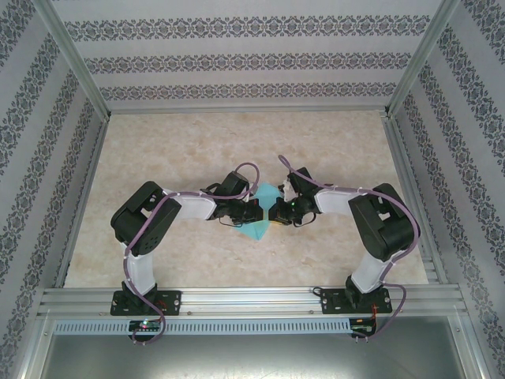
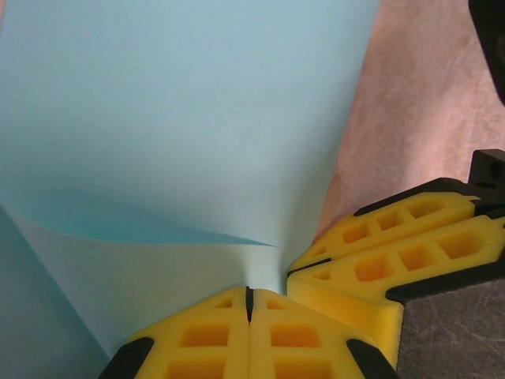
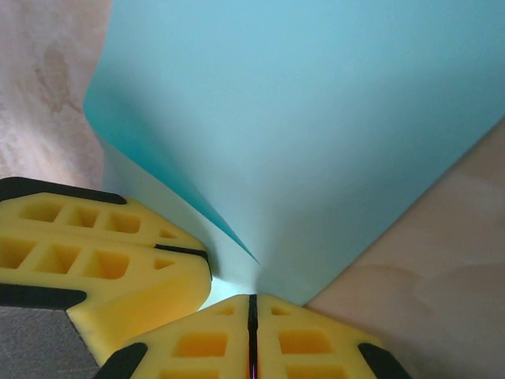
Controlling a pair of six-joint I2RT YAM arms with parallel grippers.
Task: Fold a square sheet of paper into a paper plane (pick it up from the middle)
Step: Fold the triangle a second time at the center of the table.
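Square sheet of paper [image 1: 256, 229]: light cyan, curled over itself, at the middle of the table [image 1: 197, 150] where I see both arms meet. Left gripper [image 2: 248, 304] pinched closed on its edge; right gripper [image 3: 252, 308] just beside it, pinching the same sheet

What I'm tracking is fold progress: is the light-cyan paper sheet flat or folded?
Bent over, not flat: the light-cyan paper sheet curls over itself where the left claw and right claw pinch it.
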